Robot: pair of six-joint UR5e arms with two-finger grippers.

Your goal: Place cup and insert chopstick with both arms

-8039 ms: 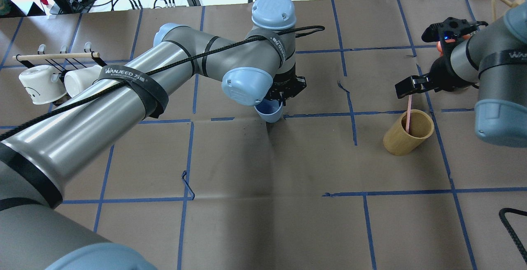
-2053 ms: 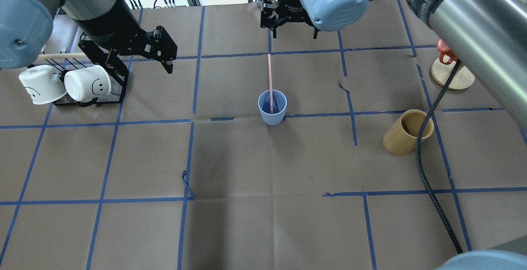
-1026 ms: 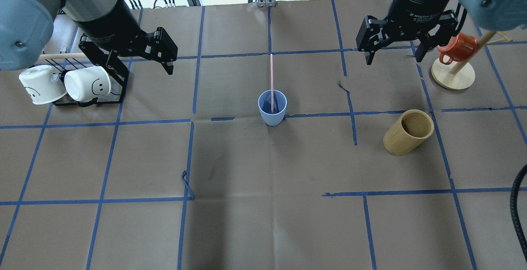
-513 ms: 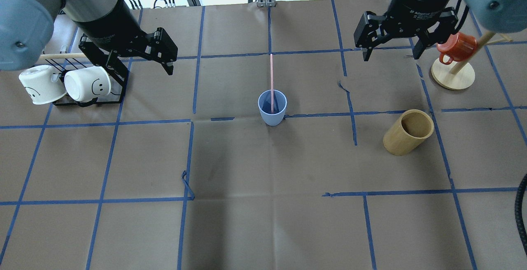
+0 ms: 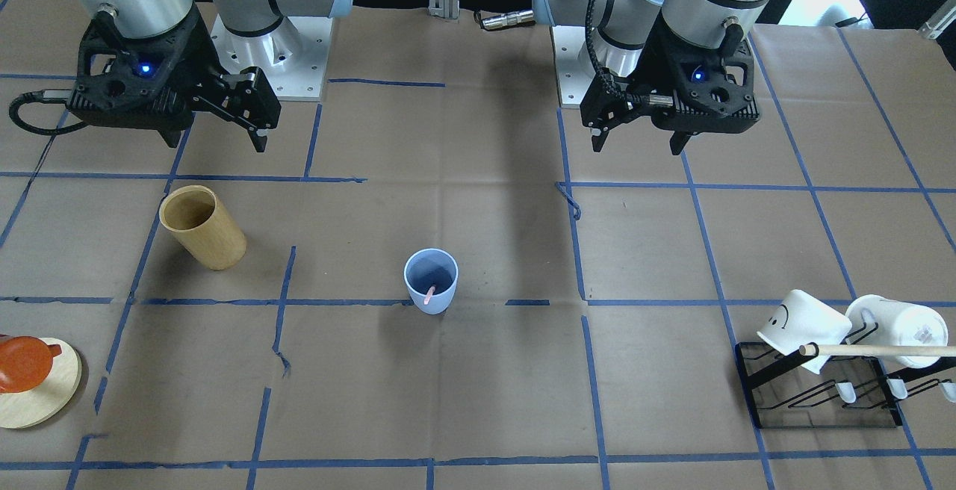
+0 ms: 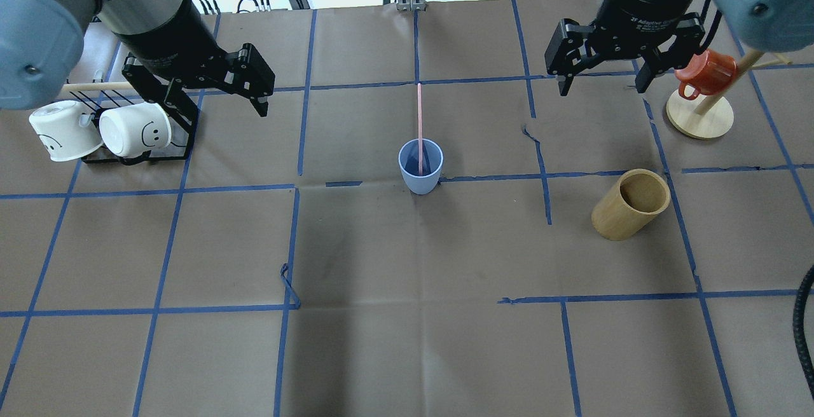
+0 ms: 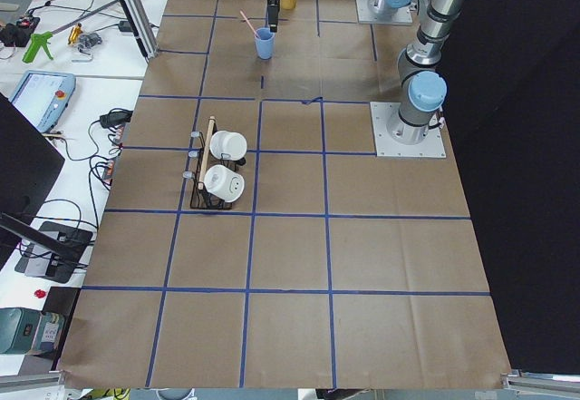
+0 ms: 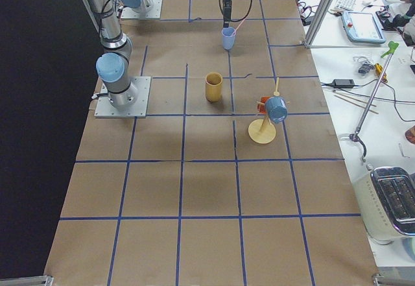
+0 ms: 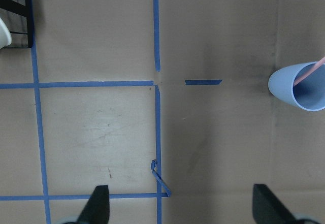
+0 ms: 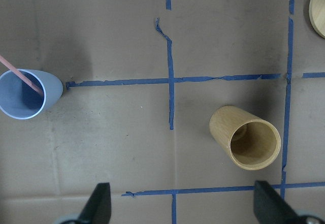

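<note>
The light blue cup [image 6: 420, 169] stands upright at the table's middle, also in the front view [image 5: 431, 284] and both wrist views [image 9: 299, 87] [image 10: 28, 94]. One thin pink chopstick [image 6: 418, 118] stands in it and leans toward the far side. My left gripper [image 6: 226, 121] is open and empty, raised at the far left, well clear of the cup. My right gripper [image 6: 601, 89] is open and empty, raised at the far right. The wrist views show both pairs of fingertips [image 9: 99, 206] [image 10: 100, 203] spread wide.
A tan wooden cylinder [image 6: 629, 204] stands right of the cup, empty. A black rack with two white mugs [image 6: 130, 131] and a wooden dowel is beside my left gripper. A red mug on a wooden stand [image 6: 699, 118] is next to my right gripper.
Eight seconds ago my left gripper held the cup and my right was open near the chopstick in the tan cylinder. Now the chopstick stands in the cup and both arms are withdrawn. The right gripper rose and shifted.
</note>
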